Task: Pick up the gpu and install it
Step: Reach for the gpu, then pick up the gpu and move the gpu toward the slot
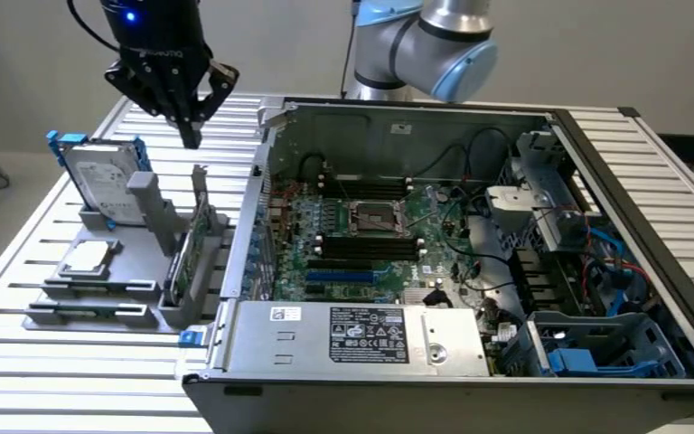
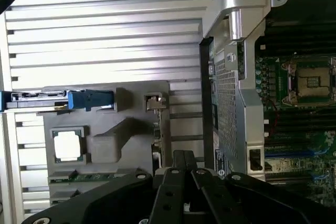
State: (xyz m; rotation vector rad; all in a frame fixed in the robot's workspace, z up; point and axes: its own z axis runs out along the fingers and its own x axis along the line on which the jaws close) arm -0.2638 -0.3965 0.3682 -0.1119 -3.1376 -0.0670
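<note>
One gripper (image 1: 189,136), jaws pressed together on nothing, hangs upper left, clear air above the one upright gpu (image 1: 189,256).

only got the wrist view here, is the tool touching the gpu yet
Observer: No. The exterior view shows the tool shut and hanging above the gpu, with a clear gap between them.
Operator: is the card flat or standing
Observer: Standing on its long edge in the grey holder, next to the open case.
Operator: blue slots free?
Observer: The blue slots inside the case look empty, with no card in them.
</note>
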